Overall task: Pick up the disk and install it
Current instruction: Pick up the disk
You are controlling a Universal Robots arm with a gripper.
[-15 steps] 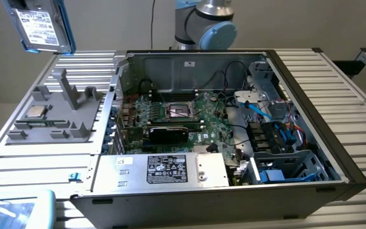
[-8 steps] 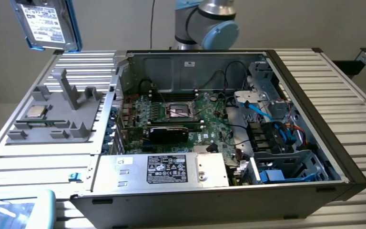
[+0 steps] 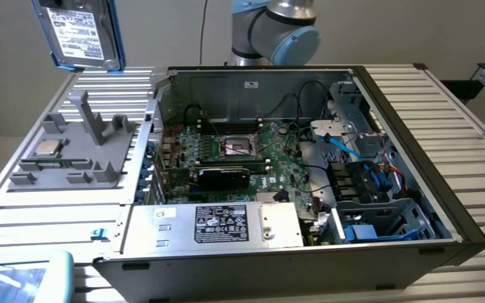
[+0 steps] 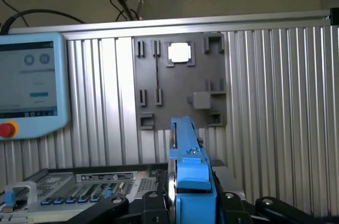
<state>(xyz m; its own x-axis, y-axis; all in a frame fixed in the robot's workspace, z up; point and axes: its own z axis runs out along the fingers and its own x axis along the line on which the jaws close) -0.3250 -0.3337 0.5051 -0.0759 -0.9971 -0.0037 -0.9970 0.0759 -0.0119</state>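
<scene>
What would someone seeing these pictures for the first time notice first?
The disk, silver with a white label and a bright blue carrier, hangs in the air at the exterior view's upper left, clamped edge-on in the gripper. Below it a grey fixture carries a small silver chip. The open computer case, with its green motherboard, takes up the middle.

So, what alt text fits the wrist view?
The end effector grips the blue-framed disk edge-on over a ribbed metal table. Beyond it lie a grey fixture holding a silver chip, and a blue-edged touchscreen with a red button.
</scene>
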